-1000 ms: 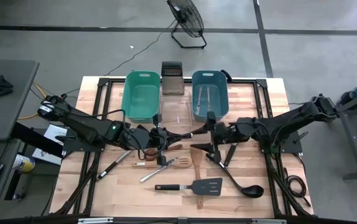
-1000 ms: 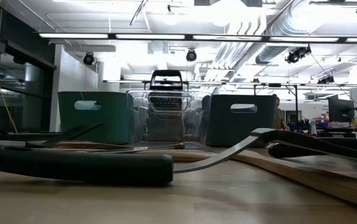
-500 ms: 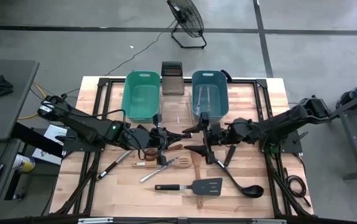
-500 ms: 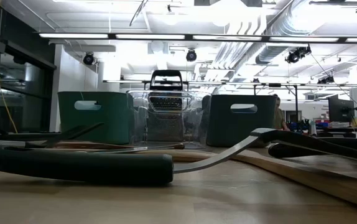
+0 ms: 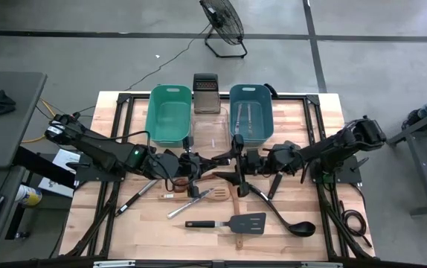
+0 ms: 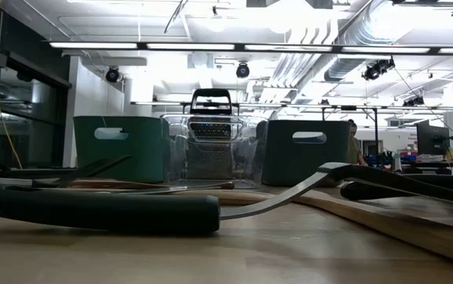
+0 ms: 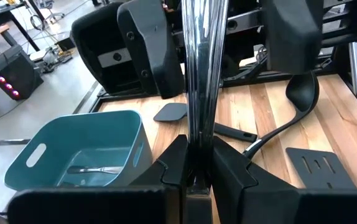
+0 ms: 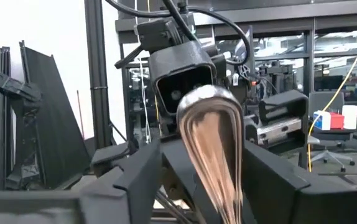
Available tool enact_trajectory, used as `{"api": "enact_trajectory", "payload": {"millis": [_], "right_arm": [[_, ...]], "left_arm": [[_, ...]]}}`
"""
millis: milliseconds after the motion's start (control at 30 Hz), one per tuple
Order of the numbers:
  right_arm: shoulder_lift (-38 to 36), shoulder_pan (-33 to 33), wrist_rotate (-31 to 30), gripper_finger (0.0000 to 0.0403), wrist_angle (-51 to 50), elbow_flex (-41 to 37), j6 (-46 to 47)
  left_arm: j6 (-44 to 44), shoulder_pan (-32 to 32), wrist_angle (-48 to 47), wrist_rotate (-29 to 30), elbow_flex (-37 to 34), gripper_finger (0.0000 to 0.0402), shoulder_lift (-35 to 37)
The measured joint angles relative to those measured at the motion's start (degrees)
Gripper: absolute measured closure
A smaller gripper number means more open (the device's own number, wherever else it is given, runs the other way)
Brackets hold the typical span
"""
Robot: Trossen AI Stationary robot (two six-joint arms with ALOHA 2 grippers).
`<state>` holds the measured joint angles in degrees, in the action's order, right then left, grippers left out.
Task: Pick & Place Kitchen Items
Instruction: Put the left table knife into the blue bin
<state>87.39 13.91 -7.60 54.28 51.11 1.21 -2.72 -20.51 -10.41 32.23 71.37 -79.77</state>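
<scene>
A silver metal utensil [image 7: 202,74] hangs above the table's middle, with my left gripper [image 7: 198,146] shut on it. The utensil reaches out toward my right gripper [image 8: 206,165], and its rounded end [image 8: 206,115] points at that wrist's camera. My right gripper [image 5: 236,159] is open. One of its fingers [image 8: 144,171] stands on each side of the rounded end, with a gap showing on both sides. Wooden spoons and spatulas [image 5: 236,195], a black slotted turner [image 5: 232,222] and a black ladle [image 5: 288,219] lie flat on the wooden table [image 5: 124,216]. My left gripper pinches the utensil between its two fingers at the end away from the rounded one. The fingers come about level from the table's left and lie along the utensil. The utensil is lifted clear of the table and sticks straight out beyond the fingertips.
At the far edge stand a teal tub [image 5: 169,113], a clear tub [image 5: 212,132], a blue tub [image 5: 250,112] with a metal utensil inside, and an upright steel grater [image 5: 206,93]. Loose utensils cover the middle and near part of the table.
My right gripper has moved toward the table's left, toward my left gripper, and tipped its fingers upward. Its fingers now stand around the rounded end of the utensil. My left gripper and the utensil have kept still.
</scene>
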Motion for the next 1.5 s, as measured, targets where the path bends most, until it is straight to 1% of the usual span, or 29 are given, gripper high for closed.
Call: {"api": "enact_trajectory", "payload": {"millis": [267, 300, 333, 633, 833, 967, 1067, 1167, 1233, 1367, 1500], "right_arm": [[-0.01, -1.00, -0.53, 0.0333, -0.47, 0.02, -0.80], [-0.02, -1.00, -0.67, 0.0345, -0.46, 0.04, -1.53], [-0.02, -1.03, -0.64, 0.0349, -0.45, 0.02, -1.96], [-0.04, -1.00, -0.35, 0.0349, -0.48, 0.02, -1.49], [-0.42, -0.96, 0.44, 0.0349, -0.90, 0.02, 1.50], [-0.44, -0.94, 0.38, 0.0349, -0.96, 0.02, 1.50], [-0.59, -0.89, -1.39, 0.0349, -2.41, 0.04, 2.17], [-1.76, -1.03, -3.04, 0.0349, -6.83, 0.04, 2.19], [-3.40, -1.24, -5.20, 0.0349, -11.00, 0.04, 2.25], [-8.48, -2.42, -9.25, 0.0349, -20.79, 0.07, 2.42], [-14.84, -4.74, -12.75, 0.0349, -31.43, 0.07, 2.99]], "left_arm": [[0.90, 0.00, 0.31, 0.09, 0.00, 0.0360, 0.00], [1.78, 0.00, 0.49, 0.11, 0.00, 0.0360, 0.00], [2.25, 0.00, 0.43, 0.18, 0.00, 0.0360, 0.02], [2.54, 0.00, 0.28, 0.05, 0.00, 0.0355, 0.02], [1.65, -0.09, -0.03, -0.48, 0.00, 0.0315, 0.00], [1.86, -0.11, -0.07, -0.38, 0.00, 0.0292, 0.00], [2.00, -0.11, -0.32, 1.10, 0.00, 0.0276, 0.00], [2.14, -0.11, -0.74, 2.91, 0.00, 0.0259, 0.46], [2.46, -0.11, -1.06, 3.92, 0.00, 0.0248, 1.19], [3.27, -0.11, -3.58, 6.13, 0.00, 0.0231, 3.15], [5.51, -0.11, -5.94, 7.59, 0.00, 0.0230, 5.32]]}}
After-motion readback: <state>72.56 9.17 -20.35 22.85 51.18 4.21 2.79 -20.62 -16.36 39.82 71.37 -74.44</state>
